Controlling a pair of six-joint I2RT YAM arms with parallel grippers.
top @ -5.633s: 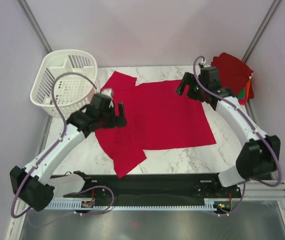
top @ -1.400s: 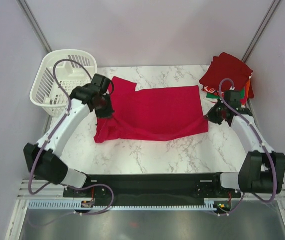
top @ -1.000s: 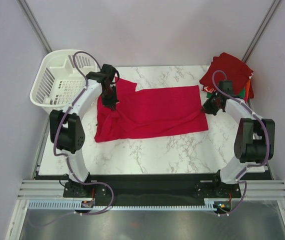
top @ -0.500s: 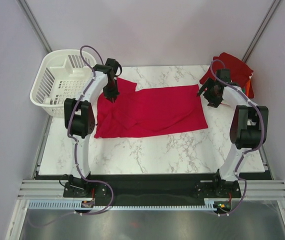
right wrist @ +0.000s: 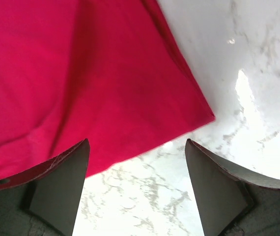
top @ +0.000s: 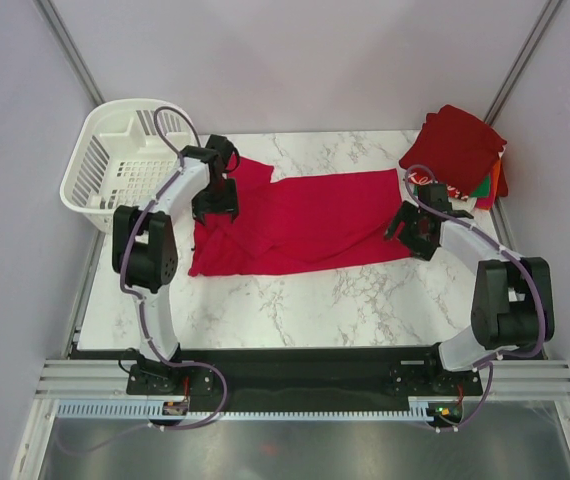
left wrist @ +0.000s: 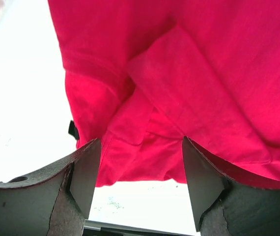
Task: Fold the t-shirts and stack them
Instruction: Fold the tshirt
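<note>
A bright red t-shirt lies folded lengthwise across the marble table, its left end rumpled and a sleeve sticking out at the far left. My left gripper is open above that rumpled left end; the left wrist view shows the folds of the shirt between the open fingers. My right gripper is open over the shirt's near right corner, with nothing held. A stack of folded shirts, dark red on top with green and orange edges, sits at the far right.
A white slatted basket stands at the far left corner, on the table. Grey walls close in on both sides. Bare marble shows along the near side of the table in front of the shirt.
Over the last seconds the shirt's near side was folded in. In the last half second my left gripper moved slightly nearer over the left end, and my right gripper moved nearer from the far right corner.
</note>
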